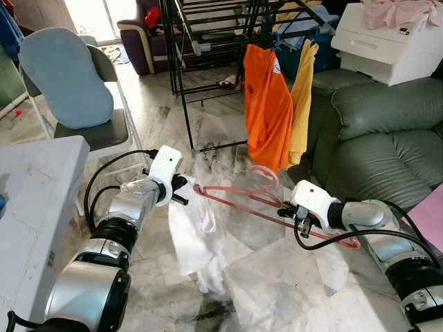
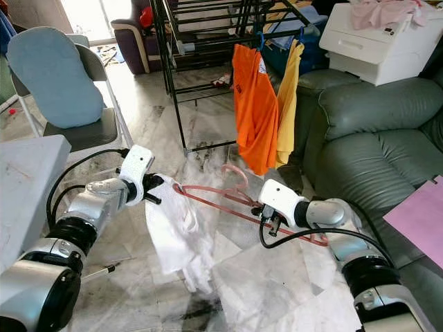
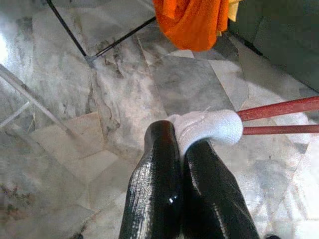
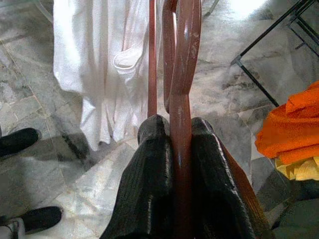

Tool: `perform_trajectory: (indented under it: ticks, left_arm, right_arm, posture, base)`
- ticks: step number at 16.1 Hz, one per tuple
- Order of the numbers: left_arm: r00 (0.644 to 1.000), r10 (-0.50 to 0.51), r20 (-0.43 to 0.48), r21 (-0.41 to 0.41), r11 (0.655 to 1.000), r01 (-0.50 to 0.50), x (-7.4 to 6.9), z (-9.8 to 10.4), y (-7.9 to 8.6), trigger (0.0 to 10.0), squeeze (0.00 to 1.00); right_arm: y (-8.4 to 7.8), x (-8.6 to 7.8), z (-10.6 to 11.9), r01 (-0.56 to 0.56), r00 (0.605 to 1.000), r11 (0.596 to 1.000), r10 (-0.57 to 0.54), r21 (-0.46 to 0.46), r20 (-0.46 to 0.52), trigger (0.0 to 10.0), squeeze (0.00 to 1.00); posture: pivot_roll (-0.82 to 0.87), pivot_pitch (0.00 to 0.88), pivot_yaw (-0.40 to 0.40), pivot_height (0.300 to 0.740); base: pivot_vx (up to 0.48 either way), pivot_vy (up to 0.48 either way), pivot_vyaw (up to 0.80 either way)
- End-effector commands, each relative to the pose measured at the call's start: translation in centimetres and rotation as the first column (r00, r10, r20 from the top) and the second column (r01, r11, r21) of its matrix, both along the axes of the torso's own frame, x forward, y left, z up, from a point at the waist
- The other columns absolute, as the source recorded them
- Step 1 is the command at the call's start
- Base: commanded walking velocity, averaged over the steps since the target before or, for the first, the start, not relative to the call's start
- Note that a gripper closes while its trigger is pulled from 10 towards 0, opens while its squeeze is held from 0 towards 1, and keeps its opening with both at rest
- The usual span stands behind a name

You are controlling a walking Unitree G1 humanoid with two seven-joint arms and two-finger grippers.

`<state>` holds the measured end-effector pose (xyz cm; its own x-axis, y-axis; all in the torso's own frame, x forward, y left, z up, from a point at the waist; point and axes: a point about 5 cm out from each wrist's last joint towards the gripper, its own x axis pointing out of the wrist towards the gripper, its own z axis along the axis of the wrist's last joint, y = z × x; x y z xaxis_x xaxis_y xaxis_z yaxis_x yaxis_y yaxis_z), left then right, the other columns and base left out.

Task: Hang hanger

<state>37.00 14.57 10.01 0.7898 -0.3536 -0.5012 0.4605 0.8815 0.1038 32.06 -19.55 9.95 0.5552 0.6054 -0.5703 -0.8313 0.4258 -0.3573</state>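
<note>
A pink-red hanger (image 1: 263, 200) is held level above the marble floor (image 1: 277, 277), between the robot's two arms, with a white garment (image 1: 194, 242) draped from its left end and hanging almost to the floor. The hook (image 1: 266, 176) curls upward near the hanger's middle, free of any rail.

The right hand (image 4: 182, 129) is pinching the hanger's bar near the neck, its two black fingers (image 4: 154, 164) pressed against the red wire on either side. The left hand (image 3: 182, 144) is pressed together on the white cloth at the hanger's left tip; whether the wire itself lies inside that pinch is hard to tell, since the cloth covers it.

Step in hand, as judged: the white garment is still being put onto the hanger. The black drying rack (image 1: 208, 41) stands ahead, well apart from the hook, with an orange shirt (image 1: 266, 104) and a yellow garment (image 1: 302, 97) already hanging from it. The next move calls for pulling the white garment further over the hanger's left end, while keeping it from slipping off.

Both silver forearms reach forward and inward at low height, wrists angled toward each other. A green sofa (image 1: 381, 138) lies to the right, a folding chair (image 1: 76, 90) and the counter (image 1: 34, 180) to the left.
</note>
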Motion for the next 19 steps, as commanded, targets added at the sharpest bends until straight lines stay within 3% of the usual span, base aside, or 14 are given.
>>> perform_trajectory:
  ticks: [1, 4, 9, 11, 14, 16, 19]
  left_arm:
    - [0.999, -0.016, 0.045, 0.04, 0.999, 0.015, 0.2, 0.6, 0.3, 10.0, 0.0]
    - [0.999, -0.012, 0.044, 0.115, 0.993, 0.007, -0.1, -0.4, 1.0, 10.0, 0.0]
    - [0.996, -0.069, 0.048, 0.172, 0.983, 0.06, -0.4, -0.8, 0.9, 10.0, 0.0]
    - [0.993, -0.077, 0.094, 0.134, 0.989, 0.064, -0.2, -0.1, 0.5, 10.0, 0.0]
    - [0.957, -0.137, 0.256, 0.025, 0.991, 0.135, 0.5, 2.8, -1.6, 10.0, 0.0]
    - [0.903, -0.231, 0.363, -0.071, 0.959, 0.274, 0.0, 5.1, -3.8, 10.0, 0.0]
    - [0.851, -0.295, 0.435, -0.113, 0.92, 0.376, -0.8, 6.7, -4.9, 10.0, 0.0]
  right_arm:
    - [0.2, 0.5, 0.8, -0.007, 0.999, 1.0, 0.007, 0.0, 0.039, 10.0, 0.0]
    - [0.4, 0.6, 1.1, -0.027, 0.998, 1.0, 0.028, -0.006, 0.056, 10.0, 0.0]
    - [0.5, 0.7, 1.3, -0.036, 0.997, 0.999, 0.037, -0.006, 0.065, 10.0, 0.0]
    - [0.7, 0.7, 1.0, -0.037, 0.998, 0.999, 0.037, -0.001, 0.055, 10.0, 0.0]
    - [1.2, 0.1, -0.4, -0.026, 1.0, 0.999, 0.026, 0.035, 0.001, 10.0, 0.0]
    - [1.6, -0.1, -1.5, 0.021, 0.999, 0.997, -0.018, 0.077, -0.04, 10.0, 0.0]
    - [1.8, 0.2, -2.3, 0.107, 0.993, 0.987, -0.101, 0.117, -0.059, 10.0, 0.0]
  posture:
    - [-0.1, 0.0, 0.066, 0.74]
    - [-0.1, 0.0, 0.067, 0.74]
    - [-0.1, 0.0, 0.065, 0.74]
    - [-0.1, 0.0, 0.064, 0.74]
    - [-0.1, 0.0, 0.059, 0.74]
    - [-0.1, 0.0, 0.059, 0.74]
    - [-0.09, 0.0, 0.058, 0.74]
  base:
    - [0.0, 0.0, 0.0]
    - [0.0, 0.0, 0.0]
    - [0.0, 0.0, 0.0]
    - [0.0, 0.0, 0.0]
    - [0.0, 0.0, 0.0]
    - [0.0, 0.0, 0.0]
    - [0.0, 0.0, 0.0]
